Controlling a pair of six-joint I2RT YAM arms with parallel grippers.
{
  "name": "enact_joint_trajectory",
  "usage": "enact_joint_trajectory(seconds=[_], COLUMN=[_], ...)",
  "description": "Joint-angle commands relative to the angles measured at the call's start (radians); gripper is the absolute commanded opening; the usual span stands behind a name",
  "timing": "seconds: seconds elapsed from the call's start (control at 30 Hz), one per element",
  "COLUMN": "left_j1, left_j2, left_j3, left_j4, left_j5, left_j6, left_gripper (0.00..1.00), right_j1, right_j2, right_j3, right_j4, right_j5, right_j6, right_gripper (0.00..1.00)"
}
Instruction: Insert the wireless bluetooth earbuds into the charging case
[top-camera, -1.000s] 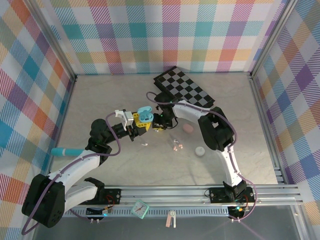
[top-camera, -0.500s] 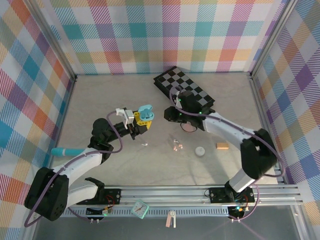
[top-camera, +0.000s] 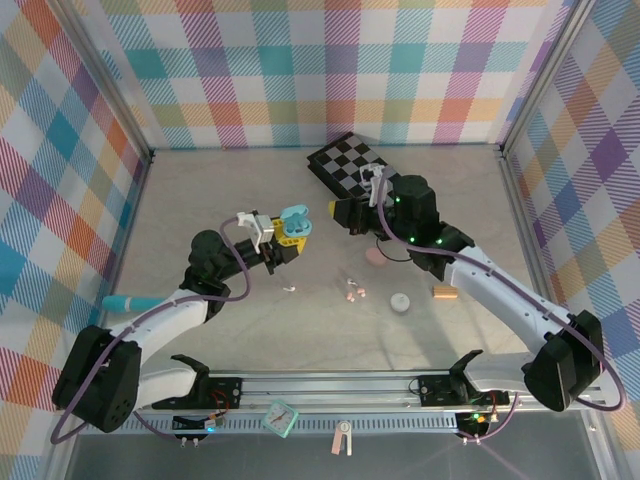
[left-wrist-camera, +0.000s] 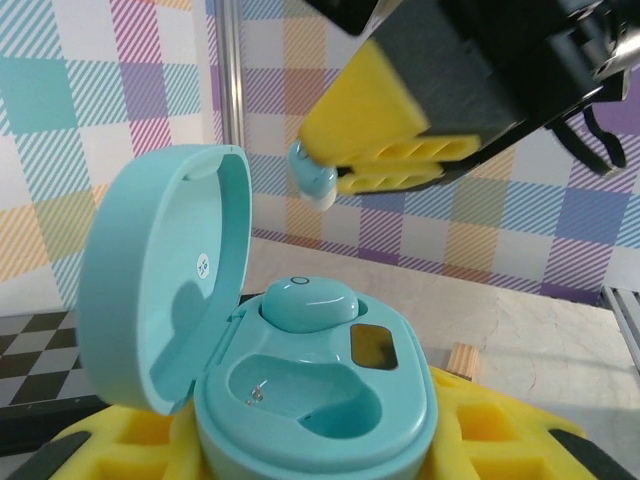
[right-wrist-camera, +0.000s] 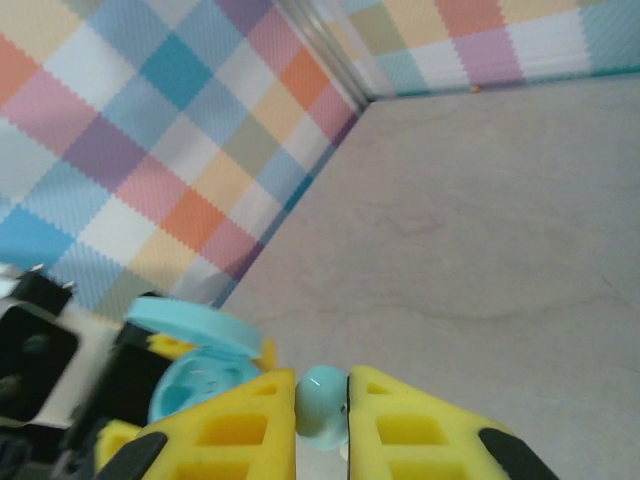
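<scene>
Pinches a pale blue earbud (right-wrist-camera: 323, 402) in the right gripper (right-wrist-camera: 322, 385), yellow pads (right-wrist-camera: 420, 430) closed on both its sides. Hangs at 3 o'clock of the charging case (top-camera: 295, 222) in the top view, near but apart. Clamps that teal case from below with the left gripper (top-camera: 283, 243), lid (left-wrist-camera: 160, 290) swung open toward 12 o'clock. Keeps a seated earbud (left-wrist-camera: 308, 303) in the far socket; shows the near socket (left-wrist-camera: 310, 395) bare. Leaves loose earbuds (top-camera: 352, 291) on the table (top-camera: 200, 200) at 6 o'clock of the right gripper, with a pink case (top-camera: 377, 255), white case (top-camera: 400, 302) and orange cylinder (top-camera: 444, 292) toward 4 and 5 o'clock.
</scene>
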Motion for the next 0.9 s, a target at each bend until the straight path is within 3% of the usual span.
enact_joint_trajectory(seconds=[0.0,0.33,0.87], left_j1=[-0.015,-0.037,-0.041], left_j2=[0.012,0.011,-0.027], left_j3=[0.04,0.043,0.035], left_j4=[0.018,0.017,0.007], left_j5=[-0.004,-0.027,-0.078], left_j6=[0.023,0.023,0.021], left_gripper=[0.34,0.33,0.33], right_j1=[0.041,0.149,0.171], right_j2=[-0.001,0.115,0.166], right_j3=[0.048,0.16,0.166], right_j4=[0.033,0.025,-0.012], right_j5=[-0.078,-0.09,-0.042], right_j6=[-0.062,-0.136,-0.138], right_gripper=[0.17,0.18,0.18])
